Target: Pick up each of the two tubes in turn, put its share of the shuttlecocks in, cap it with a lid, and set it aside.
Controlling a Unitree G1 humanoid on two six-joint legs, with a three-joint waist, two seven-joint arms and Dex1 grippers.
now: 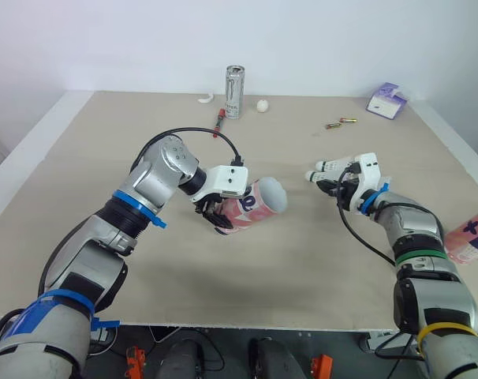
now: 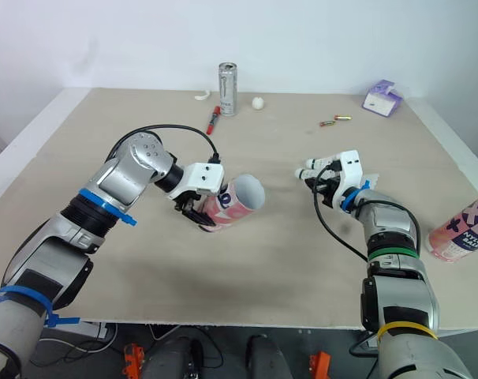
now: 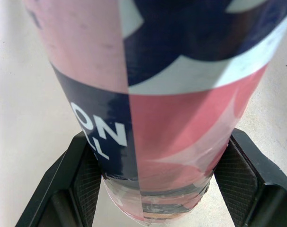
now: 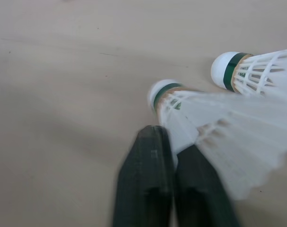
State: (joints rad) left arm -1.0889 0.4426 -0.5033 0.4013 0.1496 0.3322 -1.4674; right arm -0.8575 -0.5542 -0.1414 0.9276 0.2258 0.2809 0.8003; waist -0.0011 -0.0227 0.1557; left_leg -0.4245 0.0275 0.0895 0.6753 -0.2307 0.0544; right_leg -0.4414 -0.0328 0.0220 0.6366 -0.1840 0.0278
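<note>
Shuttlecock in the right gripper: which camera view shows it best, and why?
The right wrist view: the shuttlecock is close, its green-banded cork and feathers clear, pinched by the right gripper, with a second shuttlecock beside it. The eye views show it small and white, facing the tube held by the left gripper.

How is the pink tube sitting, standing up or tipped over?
Tipped over. The left end effector holds the tube slanted, its open mouth facing the right end effector, which pinches a shuttlecock.
</note>
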